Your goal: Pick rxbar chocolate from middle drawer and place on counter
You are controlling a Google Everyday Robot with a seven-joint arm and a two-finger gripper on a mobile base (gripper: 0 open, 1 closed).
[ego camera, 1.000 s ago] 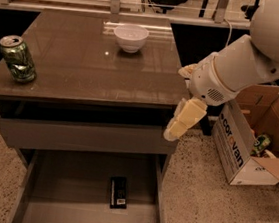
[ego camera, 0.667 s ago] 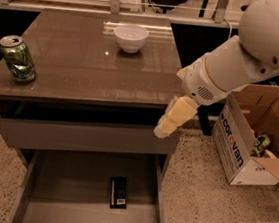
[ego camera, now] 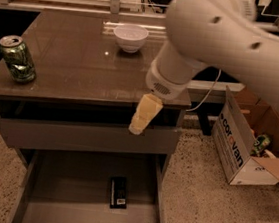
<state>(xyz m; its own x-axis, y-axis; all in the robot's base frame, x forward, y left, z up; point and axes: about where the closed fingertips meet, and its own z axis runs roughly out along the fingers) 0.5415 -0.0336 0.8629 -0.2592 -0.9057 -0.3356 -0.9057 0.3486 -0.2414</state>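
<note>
The rxbar chocolate (ego camera: 118,192), a small flat black bar with a white label patch, lies on the floor of the open middle drawer (ego camera: 64,195), near the front, right of centre. My gripper (ego camera: 139,124) hangs from the big white arm in front of the counter's front edge, above the drawer and well above the bar. It points down and left, over the plain drawer front above. The glossy brown counter (ego camera: 80,61) spans the cabinet top.
A green drink can (ego camera: 18,59) stands at the counter's left edge. A white bowl (ego camera: 130,36) sits at the counter's back. An open cardboard box (ego camera: 249,141) stands on the floor to the right of the cabinet.
The arm has swung left and towards the camera; the gripper has moved left along the counter's front edge, over the open drawer. The bar has not moved.
</note>
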